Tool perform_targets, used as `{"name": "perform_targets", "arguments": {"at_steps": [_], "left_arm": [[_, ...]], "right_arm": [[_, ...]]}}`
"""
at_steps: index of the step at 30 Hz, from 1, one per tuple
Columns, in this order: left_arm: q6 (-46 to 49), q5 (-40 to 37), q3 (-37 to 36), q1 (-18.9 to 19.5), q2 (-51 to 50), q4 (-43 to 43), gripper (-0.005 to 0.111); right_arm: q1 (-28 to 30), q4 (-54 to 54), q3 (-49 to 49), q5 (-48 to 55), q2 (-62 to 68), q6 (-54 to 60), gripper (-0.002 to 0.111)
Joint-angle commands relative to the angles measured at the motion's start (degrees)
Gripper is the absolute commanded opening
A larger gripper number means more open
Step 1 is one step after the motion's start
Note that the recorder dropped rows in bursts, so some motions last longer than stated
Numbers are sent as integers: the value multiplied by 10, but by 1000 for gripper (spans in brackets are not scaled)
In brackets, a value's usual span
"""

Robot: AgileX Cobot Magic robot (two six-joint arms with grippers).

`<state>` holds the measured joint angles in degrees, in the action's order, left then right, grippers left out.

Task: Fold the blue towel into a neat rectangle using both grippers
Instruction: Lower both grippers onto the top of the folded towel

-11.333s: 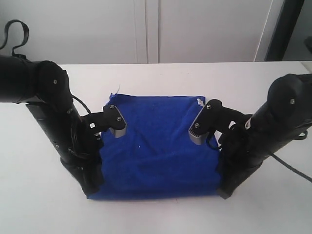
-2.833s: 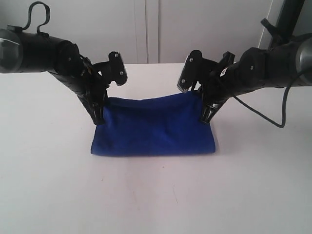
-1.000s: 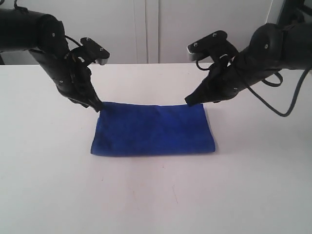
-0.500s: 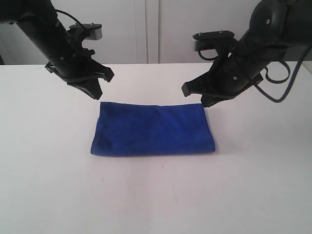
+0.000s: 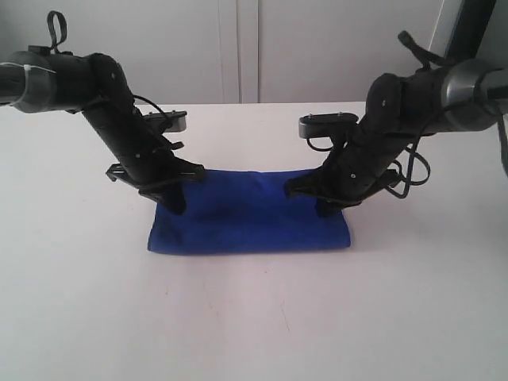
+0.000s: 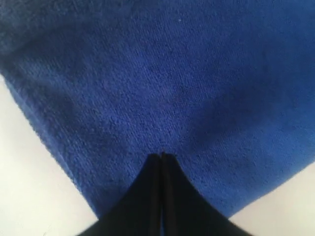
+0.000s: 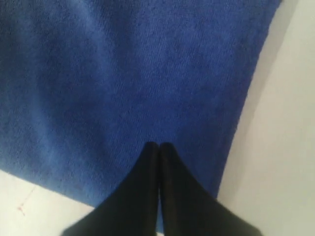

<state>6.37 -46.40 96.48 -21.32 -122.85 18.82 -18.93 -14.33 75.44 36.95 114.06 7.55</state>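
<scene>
Since half a second ago both grippers have moved in over the towel. The left gripper (image 5: 173,205) and the right gripper (image 5: 328,209) hung above the far edge of the blue towel (image 5: 254,228); now they point down onto the cloth itself, one near each short end. The towel lies where it lay.

Nearest the camera is the bare white table (image 5: 254,317). Next comes the towel, folded into a long flat rectangle. Its near edge lies just in front of both grippers, and its short ends lie just outside them. Each gripper's fingers are pressed together, with no gap and nothing between them. The wrist views show each pair of black tips meeting in a point against the blue pile, with table showing past the cloth's edges. Whether the tips touch the cloth, and how hard they might bear on it, cannot be told. Behind the grippers the table runs on to pale cabinet doors (image 5: 238,48).
</scene>
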Motion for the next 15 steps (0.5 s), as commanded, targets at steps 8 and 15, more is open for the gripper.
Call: {"name": "perform_targets", "arguments": {"at_steps": [8,15], "left_arm": [[2,-19,1,0,-52,8,0],[2,-42,1,0,-58,0,0]], "right_arm": [[0,12,5,-5,58,-3,0],[0,26,5,14,61,-12,0]]}}
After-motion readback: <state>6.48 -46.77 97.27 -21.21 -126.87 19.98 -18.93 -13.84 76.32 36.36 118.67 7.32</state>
